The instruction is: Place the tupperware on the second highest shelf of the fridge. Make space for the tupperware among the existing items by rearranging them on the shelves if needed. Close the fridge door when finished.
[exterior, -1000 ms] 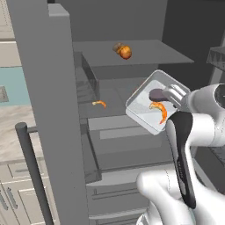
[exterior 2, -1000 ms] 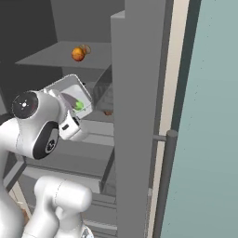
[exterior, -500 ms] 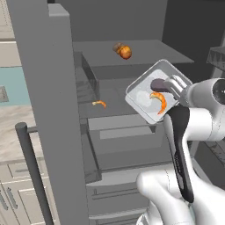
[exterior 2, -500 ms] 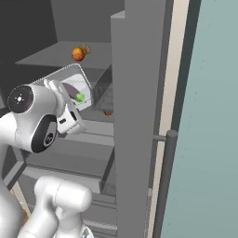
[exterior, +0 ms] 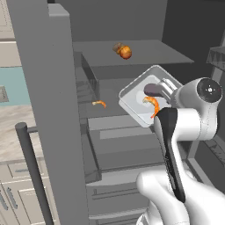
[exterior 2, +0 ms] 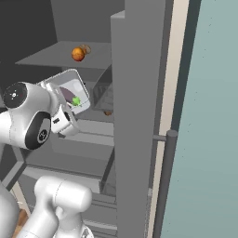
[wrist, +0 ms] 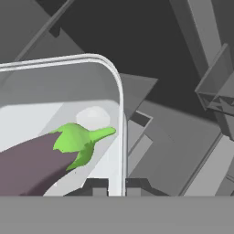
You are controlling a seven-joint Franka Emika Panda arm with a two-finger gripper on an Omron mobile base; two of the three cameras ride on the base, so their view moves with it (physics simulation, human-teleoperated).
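**Left base view: tupperware carried toward the open fridge**

The tupperware (exterior: 145, 99) is held tilted at frame centre, in front of the open fridge (exterior: 44, 110). In the hand view, the gripper (wrist: 113, 188) is pinched on its rim, fingers nearly together. An orange food (exterior: 125, 52) sits on a shelf (exterior: 149, 52) in the upper centre. The carrying step is judged under way; next, the tray must be levelled and slid onto the second highest shelf.
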